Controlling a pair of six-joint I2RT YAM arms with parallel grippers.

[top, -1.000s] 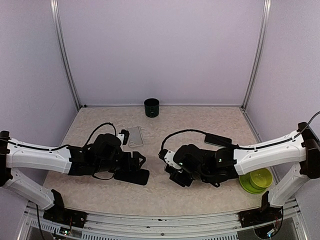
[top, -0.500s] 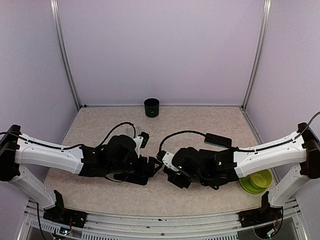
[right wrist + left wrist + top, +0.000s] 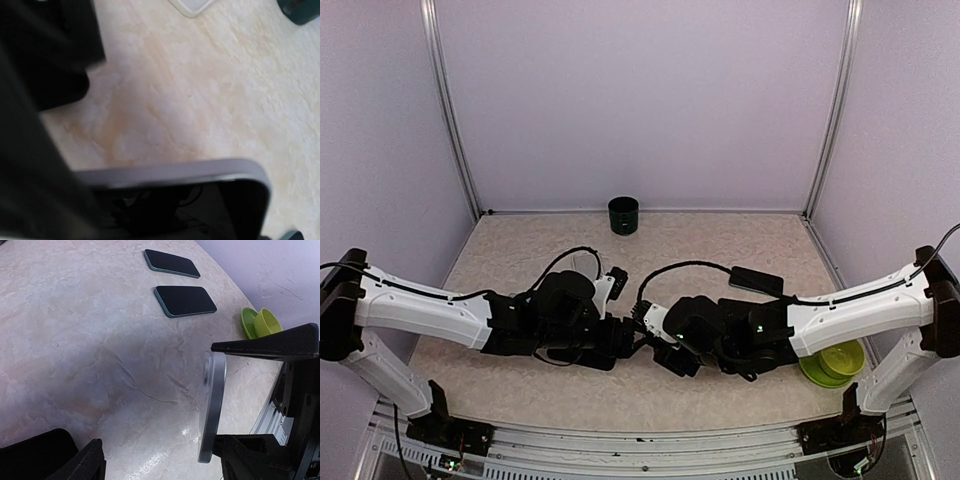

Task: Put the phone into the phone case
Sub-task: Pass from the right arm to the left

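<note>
Fingers of the right gripper [image 3: 658,348] are pressed on the phone [image 3: 212,405], top and bottom. This is shown best by the left wrist, where the phone is seen edge-on: thin, grey-rimmed, stood up above the pale, stone-patterned table [image 3: 75,340]. The left gripper [image 3: 628,335] is spread wide, with nothing held. A rounded clear corner of the case [image 3: 192,6] is caught by the right wrist. The phone is held apart from the case, nearer the arms. A flat dark spare phone [image 3: 185,300] and shiny green bowls [image 3: 260,322] are seen well right of the case.
</note>
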